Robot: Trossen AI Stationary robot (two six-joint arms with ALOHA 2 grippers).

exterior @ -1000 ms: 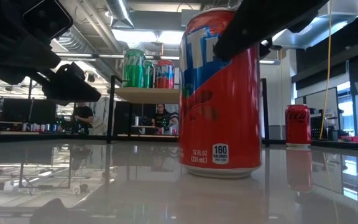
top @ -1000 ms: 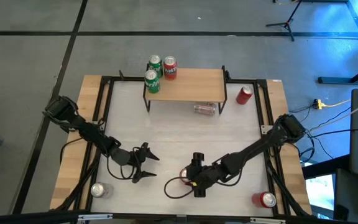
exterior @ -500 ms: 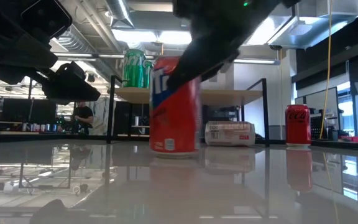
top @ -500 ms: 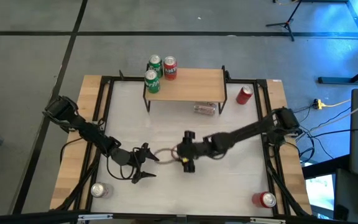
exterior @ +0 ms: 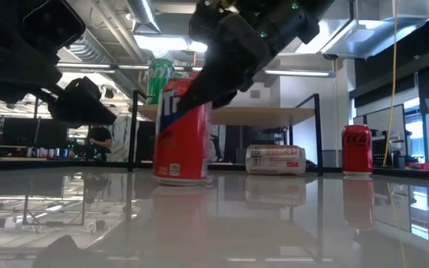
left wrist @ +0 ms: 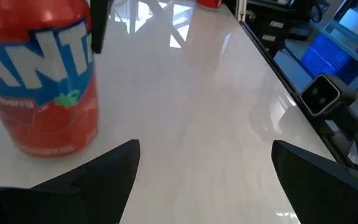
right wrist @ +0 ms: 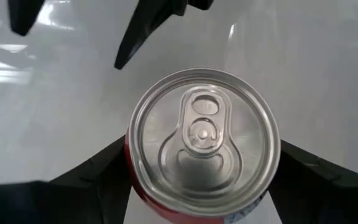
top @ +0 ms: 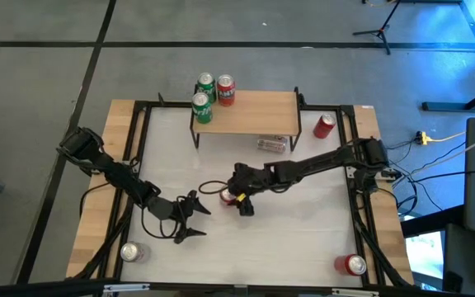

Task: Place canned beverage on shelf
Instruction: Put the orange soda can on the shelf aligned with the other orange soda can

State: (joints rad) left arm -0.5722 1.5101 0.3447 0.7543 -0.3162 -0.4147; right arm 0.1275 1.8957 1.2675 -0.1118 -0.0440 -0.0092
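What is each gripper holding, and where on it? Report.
The right gripper grips the red Fanta can by its upper sides, one finger each side, the can upright on the table. The left gripper is open and empty.

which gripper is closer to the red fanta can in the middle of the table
Right. The right gripper is closed around the red Fanta can, fingers on both its sides. The left gripper hangs open a little way off, pointing at the can without touching it.

There are eight cans in all: three on the shelf [top: 250, 113], two green [top: 202, 108] and one red [top: 226, 90], and five on the worktop [top: 303, 239], four upright and one lying [top: 272, 145].
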